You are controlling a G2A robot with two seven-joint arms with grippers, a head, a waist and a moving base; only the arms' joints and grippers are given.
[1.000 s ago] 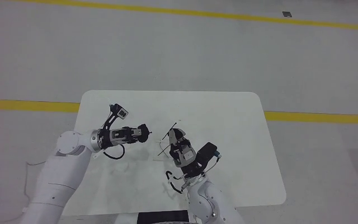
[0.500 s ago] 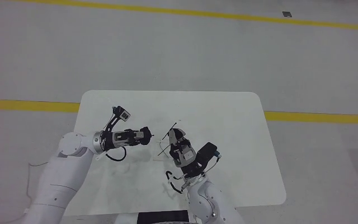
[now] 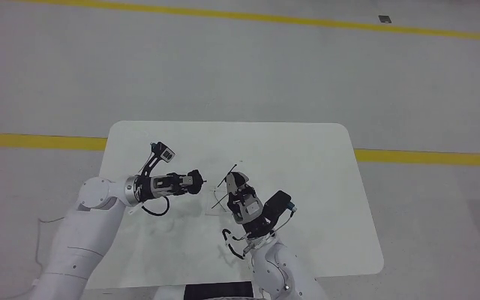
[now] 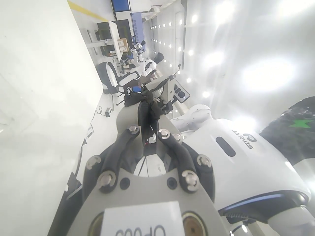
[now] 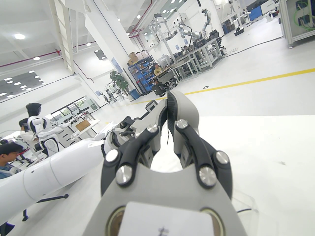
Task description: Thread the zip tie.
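I see both grippers well above the white table (image 3: 315,150), close to its middle and rather toward the robot's side. The right gripper (image 5: 168,104) is clenched on the zip tie (image 5: 167,137), a thin black strip. In the right wrist view its two fingers (image 5: 184,109) meet at the tips, and the strip shows as a fine dark line in the gap behind them.

From the top view the zip tie runs slantwise through this claw. One end sticks out toward the far side of the table and the other end comes out toward the robot. The whole strip is held up in the gripper, and I cannot tell if its lower end touches the table.

The left gripper (image 4: 147,106) is near the right one, on its left, and points at it, but the two stay apart. Its dark pads are pressed together. Whether something is pinched between them, I cannot tell.

A piece of clear plastic (image 5: 246,201) lies flat on the table just beside the right gripper. On the grey floor beyond the table there is a yellow line (image 3: 225,13).
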